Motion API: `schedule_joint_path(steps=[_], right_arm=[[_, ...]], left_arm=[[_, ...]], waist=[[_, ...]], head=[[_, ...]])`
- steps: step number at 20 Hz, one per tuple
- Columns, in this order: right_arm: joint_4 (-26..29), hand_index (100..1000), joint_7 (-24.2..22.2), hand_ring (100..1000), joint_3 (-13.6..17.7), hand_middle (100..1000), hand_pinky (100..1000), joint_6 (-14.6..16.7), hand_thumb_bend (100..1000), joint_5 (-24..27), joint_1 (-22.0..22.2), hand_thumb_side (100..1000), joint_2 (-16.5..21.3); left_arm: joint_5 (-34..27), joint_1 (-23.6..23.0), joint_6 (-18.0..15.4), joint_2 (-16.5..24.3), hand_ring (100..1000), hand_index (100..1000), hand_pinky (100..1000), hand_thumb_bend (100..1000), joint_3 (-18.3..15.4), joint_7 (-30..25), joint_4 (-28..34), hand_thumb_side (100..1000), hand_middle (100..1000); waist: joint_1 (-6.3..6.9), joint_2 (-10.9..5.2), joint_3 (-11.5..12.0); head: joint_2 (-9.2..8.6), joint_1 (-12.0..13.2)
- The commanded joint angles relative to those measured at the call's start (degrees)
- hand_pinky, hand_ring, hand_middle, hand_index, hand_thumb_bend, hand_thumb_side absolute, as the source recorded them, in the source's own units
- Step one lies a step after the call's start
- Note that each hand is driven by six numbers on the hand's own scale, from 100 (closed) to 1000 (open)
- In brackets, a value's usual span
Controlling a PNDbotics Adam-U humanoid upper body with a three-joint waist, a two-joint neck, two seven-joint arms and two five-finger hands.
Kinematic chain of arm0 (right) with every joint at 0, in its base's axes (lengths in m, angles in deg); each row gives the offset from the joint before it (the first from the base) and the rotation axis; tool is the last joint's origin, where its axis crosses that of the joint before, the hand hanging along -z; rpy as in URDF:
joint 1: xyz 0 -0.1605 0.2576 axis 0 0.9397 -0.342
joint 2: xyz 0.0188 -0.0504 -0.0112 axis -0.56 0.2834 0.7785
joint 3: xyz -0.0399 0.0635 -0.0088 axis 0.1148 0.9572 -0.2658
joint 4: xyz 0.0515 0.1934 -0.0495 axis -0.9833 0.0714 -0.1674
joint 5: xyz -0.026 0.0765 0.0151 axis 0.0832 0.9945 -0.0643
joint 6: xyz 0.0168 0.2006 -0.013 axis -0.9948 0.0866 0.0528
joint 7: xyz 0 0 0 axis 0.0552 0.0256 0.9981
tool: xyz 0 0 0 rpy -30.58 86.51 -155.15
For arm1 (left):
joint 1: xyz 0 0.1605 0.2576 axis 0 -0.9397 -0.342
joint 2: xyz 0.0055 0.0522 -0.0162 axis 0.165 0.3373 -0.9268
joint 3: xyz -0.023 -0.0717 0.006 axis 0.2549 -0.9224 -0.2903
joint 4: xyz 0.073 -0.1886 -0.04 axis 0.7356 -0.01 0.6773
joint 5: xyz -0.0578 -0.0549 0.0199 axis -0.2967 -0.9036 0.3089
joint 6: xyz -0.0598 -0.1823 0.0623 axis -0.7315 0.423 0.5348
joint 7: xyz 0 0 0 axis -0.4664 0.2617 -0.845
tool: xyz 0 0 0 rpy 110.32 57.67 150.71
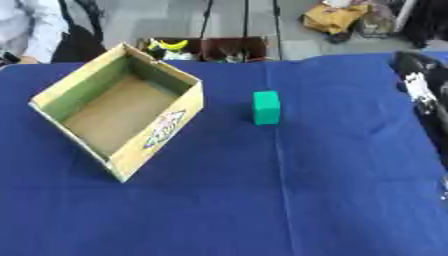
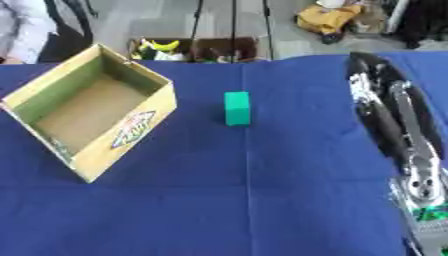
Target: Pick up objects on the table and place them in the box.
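An open cardboard box (image 1: 161, 126) with a printed label on its near wall sits askew on the left of the blue cloth; its inside is bare. A green block (image 1: 267, 107) stands upright on the cloth, right of the box and apart from it. My right hand (image 2: 374, 85) hangs over the right side of the table, blurred, fingers stretched out toward the far edge and holding nothing. It is well to the right of the block. The black and silver right forearm (image 2: 418, 175) runs down to the lower right corner. My left hand does not show.
The blue cloth (image 1: 262, 200) covers the whole table. Beyond the far edge are a brown crate (image 1: 206, 49) holding something yellow, stand legs, and a yellow bag (image 1: 332, 19) on the floor. A person sits at the far left corner.
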Motion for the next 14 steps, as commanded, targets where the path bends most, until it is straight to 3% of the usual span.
schedule_joint_path(steps=[1, 6, 11, 14], right_arm=[[-0.8, 880, -2.7, 891, -1.2, 785, 836, -0.1, 145, -3.1, -3.8, 904, 5.7], [-7.6, 885, -7.2, 896, -4.4, 777, 833, -0.4, 303, -7.6, -11.1, 927, 9.6], [-15.2, 901, -11.9, 909, -7.4, 792, 843, -1.4, 365, -12.3, -18.7, 934, 8.6], [-19.7, 917, -14.7, 949, -9.1, 822, 865, -2.3, 386, -15.1, -23.2, 894, 7.3]], left_arm=[[-0.4, 0.1, -0.1, 1.1, 621, 853, 246, 244, 0.4, -0.5, 0.8, 929, 673], [-0.6, 0.1, -0.1, 1.0, 622, 853, 244, 241, 0.7, -0.9, 0.7, 928, 673], [-0.6, 0.0, -0.1, 1.0, 622, 853, 243, 240, 0.8, -1.2, 0.6, 927, 673], [-0.6, 0.0, -0.1, 1.1, 622, 852, 242, 240, 0.8, -1.2, 0.6, 927, 673]], waist=[[0.17, -1.00, 0.5], [0.35, -0.79, 1.1], [0.38, -0.56, 1.5], [0.39, -0.35, 1.5]], head=[[0.08, -0.8], [0.10, -1.4], [0.04, -1.6], [-0.03, -1.7]])
